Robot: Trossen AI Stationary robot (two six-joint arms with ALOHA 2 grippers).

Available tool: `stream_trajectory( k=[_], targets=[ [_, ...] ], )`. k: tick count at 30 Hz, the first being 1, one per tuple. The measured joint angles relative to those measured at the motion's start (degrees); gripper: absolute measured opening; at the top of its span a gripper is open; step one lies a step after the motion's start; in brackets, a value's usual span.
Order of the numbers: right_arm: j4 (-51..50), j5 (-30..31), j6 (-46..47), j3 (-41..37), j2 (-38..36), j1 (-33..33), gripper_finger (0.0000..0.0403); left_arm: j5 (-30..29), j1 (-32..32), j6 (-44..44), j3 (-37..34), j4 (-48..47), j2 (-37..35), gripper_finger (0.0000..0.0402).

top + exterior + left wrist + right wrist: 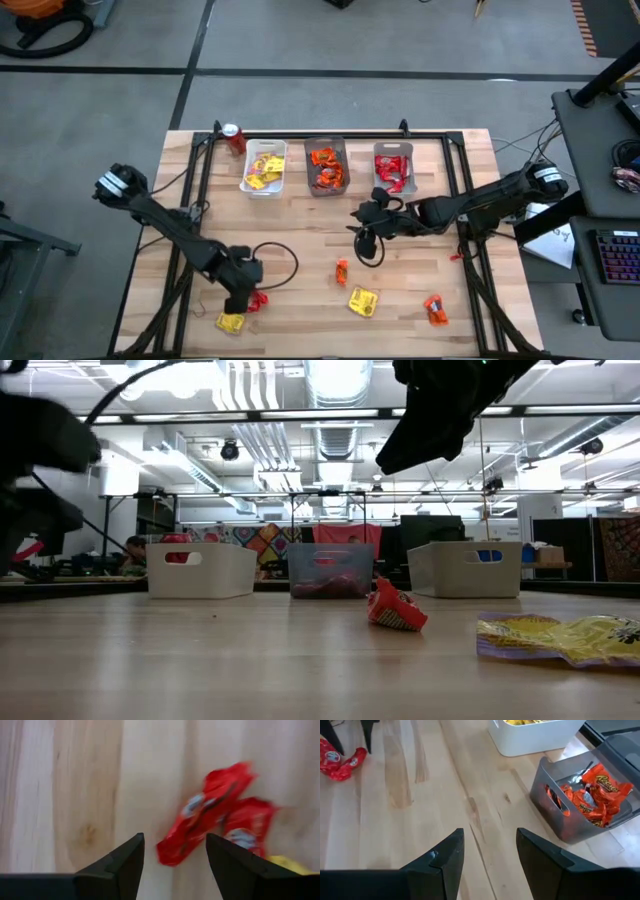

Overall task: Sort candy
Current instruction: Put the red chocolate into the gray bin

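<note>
My left gripper [243, 292] is down at the near left of the table [300, 240], fingers spread, nothing between them, with two red candies [215, 815] lying on the wood just ahead. I'd say I'm lined up to close on one of them. A yellow packet [230, 322] sits right beside that pair.

My right gripper [368, 235] hangs mid-table, fingers apart and empty, near the bins, probably free to go for the next piece.

Three bins stand in a row along the far edge, one colour each: the white bin [264, 167] has yellow candy, the grey bin [326, 166] has orange, the third bin [393, 166] red. A soda can [234, 138] stands just left of the white bin.

Loose on the near side: a small orange piece [342, 270], a yellow one [362, 301], another orange [434, 309]. Several to go, so I judge the sort well along but not finished.
</note>
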Motion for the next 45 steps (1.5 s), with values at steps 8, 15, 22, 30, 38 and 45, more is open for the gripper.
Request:
stream_trajectory(
  k=[8,15,22,30,38,45],
  targets=[
    [-0.51,0.08,0.52,0.0,0.04,0.0,0.0171,0.84,-0.02,0.03,0.28,-0.63,4.07,0.0183],
    [-0.63,1.43,0.52,0.0,0.04,0.0,0.0171,0.75,-0.07,0.13,0.63,-1.32,3.47,0.0086],
    [-0.37,1.68,-0.11,0.0,0.34,0.31,0.0171,-3.17,0.0,3.79,2.63,-2.8,3.33,0.0014],
    [9.04,1.52,-7.72,-0.11,6.41,2.04,0.0171,-22.5,2.36,12.45,6.72,-1.64,-0.55,0.0009],
    [30.33,1.63,-26.7,-0.15,16.59,5.3,0.0171,-35.69,7.98,20.63,7.04,8.03,-2.52,0.0006],
    [34.31,4.83,-35.6,2.11,21.52,6.03,0.0171,-32.99,14.05,19.86,7.02,12.13,-1.69,0.0006]
  ],
)
